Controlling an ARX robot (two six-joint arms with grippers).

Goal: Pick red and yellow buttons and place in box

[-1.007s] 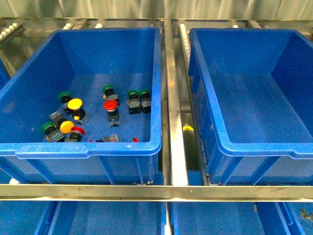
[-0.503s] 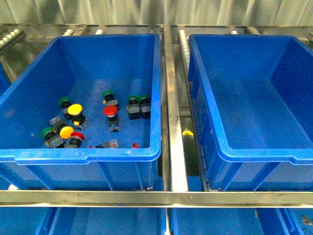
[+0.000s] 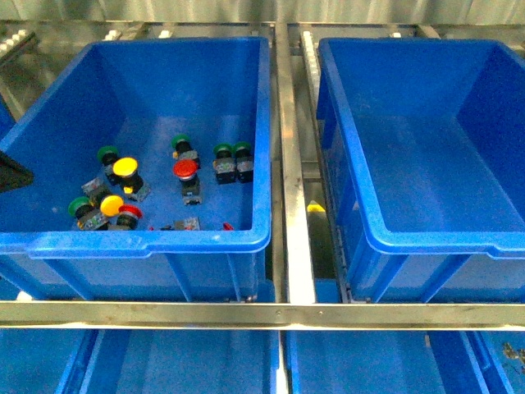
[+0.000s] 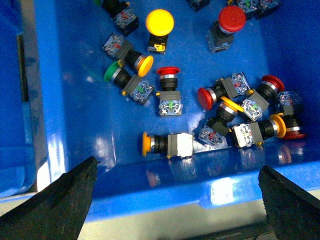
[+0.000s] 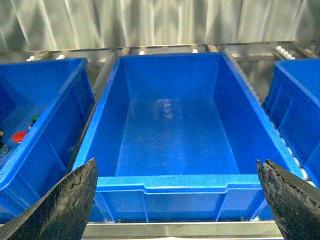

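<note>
On the metal rack [image 3: 295,246], red and yellow buttons [image 4: 160,21] are being hovered over by the left gripper [image 4: 177,164], the box [image 5: 175,190] by the right gripper [image 5: 176,162], both wide open, empty.

Green-capped switches [image 3: 223,152]; steel rail [image 3: 292,205]; lower blue trays [image 3: 164,363].

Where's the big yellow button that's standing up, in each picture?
Front view: yellow button on the left bin's floor, towards its left side.
Left wrist view: yellow button, cap facing the camera, beyond the jumble of lying buttons.
Right wrist view: not in it.
Shared landmark: the upright red button close by, in front and left wrist views.
</note>
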